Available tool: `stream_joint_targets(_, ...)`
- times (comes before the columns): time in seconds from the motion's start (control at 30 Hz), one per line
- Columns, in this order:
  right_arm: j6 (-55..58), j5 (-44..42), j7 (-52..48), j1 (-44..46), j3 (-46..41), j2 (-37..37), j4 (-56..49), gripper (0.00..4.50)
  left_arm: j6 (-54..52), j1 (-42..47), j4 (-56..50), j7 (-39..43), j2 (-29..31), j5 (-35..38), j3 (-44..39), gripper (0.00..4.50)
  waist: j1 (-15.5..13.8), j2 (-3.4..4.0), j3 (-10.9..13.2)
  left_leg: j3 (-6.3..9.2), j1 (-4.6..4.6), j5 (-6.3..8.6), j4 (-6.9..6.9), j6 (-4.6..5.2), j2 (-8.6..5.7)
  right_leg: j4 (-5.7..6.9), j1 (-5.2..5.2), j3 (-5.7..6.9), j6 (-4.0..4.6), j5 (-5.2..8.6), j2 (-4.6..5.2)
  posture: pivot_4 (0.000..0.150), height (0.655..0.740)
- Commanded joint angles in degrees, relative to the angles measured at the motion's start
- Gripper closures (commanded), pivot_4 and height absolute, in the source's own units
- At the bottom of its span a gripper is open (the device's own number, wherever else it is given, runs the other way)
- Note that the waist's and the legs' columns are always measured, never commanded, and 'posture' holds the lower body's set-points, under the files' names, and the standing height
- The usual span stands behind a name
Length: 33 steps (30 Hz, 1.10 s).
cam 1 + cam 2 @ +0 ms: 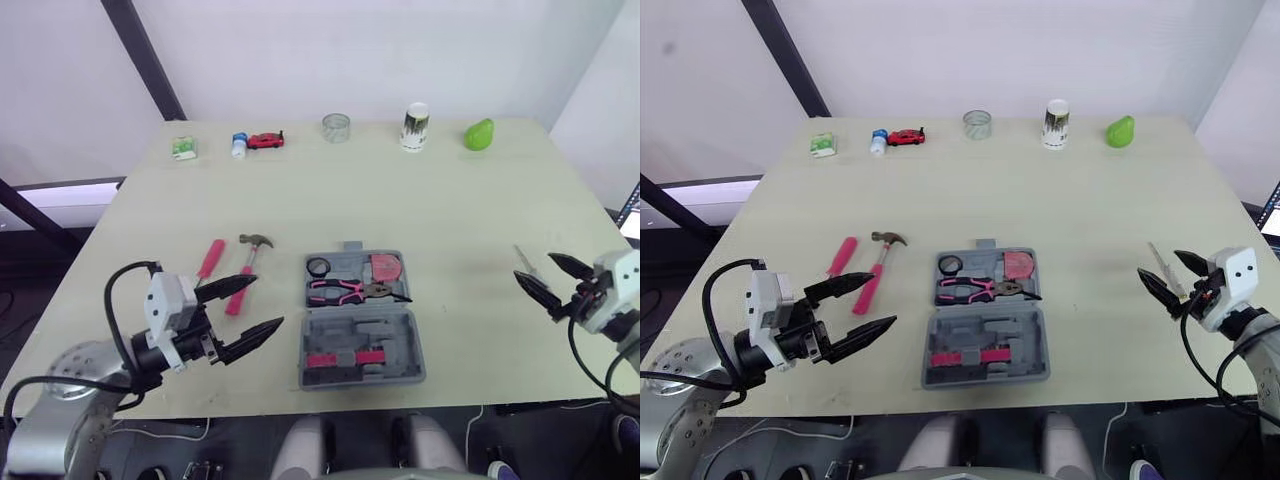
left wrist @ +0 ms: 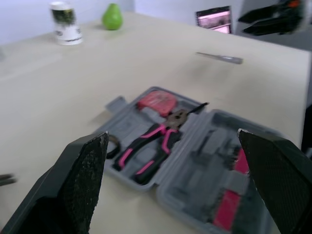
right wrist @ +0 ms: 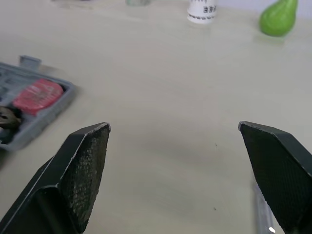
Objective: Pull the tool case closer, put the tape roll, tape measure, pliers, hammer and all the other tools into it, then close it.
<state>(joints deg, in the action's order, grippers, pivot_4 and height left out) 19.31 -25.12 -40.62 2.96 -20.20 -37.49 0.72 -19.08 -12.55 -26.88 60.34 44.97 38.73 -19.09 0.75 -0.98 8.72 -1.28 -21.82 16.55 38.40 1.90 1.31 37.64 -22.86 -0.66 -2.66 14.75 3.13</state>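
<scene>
A pale counter (image 1: pixel 450 210) seen from above. Near its front edge, at the centre, lies a grey tool case (image 1: pixel 400 345), open flat, with its hinge running left to right. The far half holds a black tape roll (image 1: pixel 318 266), a red tape measure (image 1: pixel 383 268) and pink-handled pliers (image 1: pixel 340 291). The pliers lie left to right, nose pointing to the robot's right.

Left of the case, a hammer (image 1: pixel 247 264) lies on the counter. Its head is at the far end and its pink handle slants towards the near left. A pink-handled tool (image 1: pixel 210 259) lies just beside it, almost parallel.

The left end effector (image 1: pixel 266 302) hovers left of the case, fingers wide apart and holding nothing. The right end effector (image 1: pixel 533 267) hovers at the right edge, also spread open and empty, near a thin grey tool (image 2: pixel 219 57) (its kind is unclear).

Along the far edge stand a small green box (image 1: pixel 184 148), a blue-capped bottle (image 1: pixel 239 145), a red toy car (image 1: pixel 266 140), a clear cup (image 1: pixel 336 127), a white printed cup (image 1: pixel 415 126) and a green pear (image 1: pixel 479 134).
</scene>
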Motion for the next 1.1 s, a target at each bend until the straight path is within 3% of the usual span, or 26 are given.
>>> stream_joint_targets(0.03, 4.2, 2.6, 3.7, 4.5, 1.8, -1.3, 3.0, 0.08, -1.2, 2.6, -1.5, 4.8, 3.0, 3.7, -0.5, 0.0, 0.1, 0.08, 0.0, -0.03, 0.02, 0.0, 0.0, 0.0, 0.0, 0.02, -0.03, -0.03, 0.01, 0.0, -0.02, 0.15, 0.74)
stream_joint_targets(0.57, 4.4, 12.8, 2.5, 24.0, 10.6, -2.6, 33.9, 0.08, -7.0, 9.5, -3.4, 10.3, 8.1, 10.2, -1.0, 0.0, 0.1, 0.18, 0.1, -0.06, -0.12, 0.0, 0.0, 0.0, -0.01, 0.05, -0.19, -0.09, -0.04, -0.03, -0.08, 0.15, 0.74)
stream_joint_targets(0.8, 5.8, 14.4, 0.4, 28.3, 12.0, -2.2, 40.6, 0.08, -9.2, 10.5, -5.2, 8.7, 8.0, 13.3, -2.6, 0.0, 0.2, 0.19, 0.1, -0.06, -0.12, -0.01, 0.0, 0.0, 0.0, 0.06, -0.2, -0.11, -0.05, -0.03, -0.07, 0.15, 0.74)
stream_joint_targets(0.9, 5.7, 15.1, 0.1, 28.4, 12.6, -2.0, 41.1, 0.9, -9.6, 9.9, -5.5, 8.7, 8.2, 13.8, -3.5, 0.0, 0.2, 0.19, 0.1, -0.06, -0.12, -0.01, 0.0, 0.0, 0.0, 0.06, -0.2, -0.1, -0.05, -0.03, -0.07, 0.15, 0.74)
stream_joint_targets(1.1, 2.6, 17.2, 1.3, 28.5, 13.1, -2.1, 42.2, 3.72, -10.6, 9.8, -5.5, 8.4, 7.7, 15.0, -4.2, 0.0, 0.2, 0.19, 0.1, -0.06, -0.11, -0.01, 0.01, -0.01, -0.01, 0.07, -0.19, -0.1, -0.05, -0.03, -0.08, 0.15, 0.74)
